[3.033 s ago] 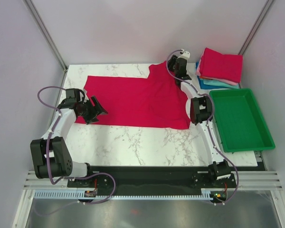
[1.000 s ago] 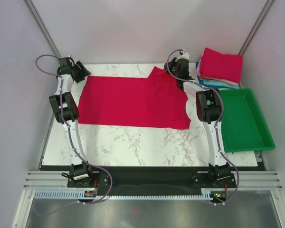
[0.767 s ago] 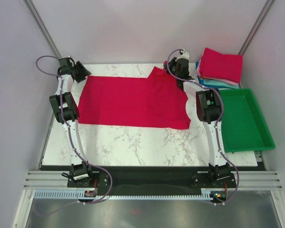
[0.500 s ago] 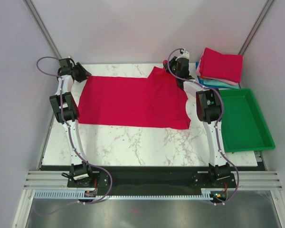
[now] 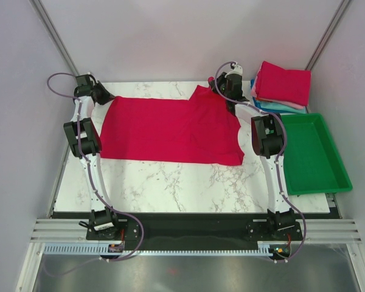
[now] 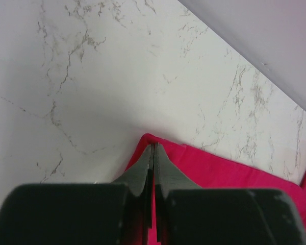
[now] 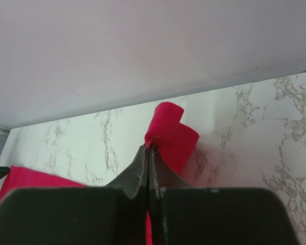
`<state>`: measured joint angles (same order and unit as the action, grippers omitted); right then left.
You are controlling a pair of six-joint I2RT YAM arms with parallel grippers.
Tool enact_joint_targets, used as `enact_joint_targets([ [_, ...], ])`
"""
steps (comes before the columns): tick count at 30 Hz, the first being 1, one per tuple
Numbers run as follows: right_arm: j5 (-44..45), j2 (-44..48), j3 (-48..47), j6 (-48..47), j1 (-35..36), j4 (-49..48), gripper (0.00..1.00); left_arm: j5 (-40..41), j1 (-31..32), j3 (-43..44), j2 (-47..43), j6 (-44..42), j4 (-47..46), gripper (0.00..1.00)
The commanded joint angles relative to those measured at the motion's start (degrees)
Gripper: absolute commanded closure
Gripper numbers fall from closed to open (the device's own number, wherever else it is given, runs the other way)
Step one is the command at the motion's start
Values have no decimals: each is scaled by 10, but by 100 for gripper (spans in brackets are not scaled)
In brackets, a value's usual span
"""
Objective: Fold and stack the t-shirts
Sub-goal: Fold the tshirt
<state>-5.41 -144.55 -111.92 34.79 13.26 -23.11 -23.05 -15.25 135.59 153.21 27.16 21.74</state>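
The left gripper [image 6: 153, 149] is closed, its jaws pinched together on the far-left corner of the red shirt [image 5: 170, 128], right at the tip of the cloth where it meets the table [image 5: 170, 182]. The right gripper [image 7: 147, 149] is closed too, clamping the far edge of the same shirt towards its right end. There the cloth curls up in a small roll just beyond the fingertips. Between the two grippers the shirt lies spread across the far half of the marble table, with its right part folded over in a second layer. At the far right, apart from the shirt, sits a stack [image 5: 284, 84] of folded shirts: red on top, with pink, teal and blue edges showing below. A green tray [image 5: 307, 152] lies just on the near side of the stack.
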Motion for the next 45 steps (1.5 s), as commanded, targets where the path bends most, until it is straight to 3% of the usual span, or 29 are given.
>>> enact_joint_targets([
  [1, -10, 4, -23, 5, -2, -15, 100, -14, -1, 6, 8, 5, -16, 98],
  [8, -22, 8, -25, 1, -3, -19, 100, -18, -1, -8, -19, -2, -15, 98],
  [15, -107, 52, -16, -79, -10, -35, 100, -32, -3, -82, -90, 10, -18, 98],
  [24, -148, 155, 79, -117, -9, -33, 100, -46, -12, -151, -174, 16, -20, 98],
  [32, -156, 240, 180, -135, 3, -29, 100, -50, -19, -180, -197, -16, -18, 97],
  [34, -153, 245, 193, -135, 8, -27, 100, -36, -24, -148, -165, -10, -3, 77],
  [35, -152, 244, 195, -133, 10, -28, 100, -18, -24, -127, -148, -9, 17, 49],
  [38, -154, 238, 209, -119, 15, -52, 100, -6, -24, -47, -84, 4, 29, 26],
  [45, -156, 186, 217, -82, 27, -132, 100, 25, -20, 65, 12, 65, 23, 22],
])
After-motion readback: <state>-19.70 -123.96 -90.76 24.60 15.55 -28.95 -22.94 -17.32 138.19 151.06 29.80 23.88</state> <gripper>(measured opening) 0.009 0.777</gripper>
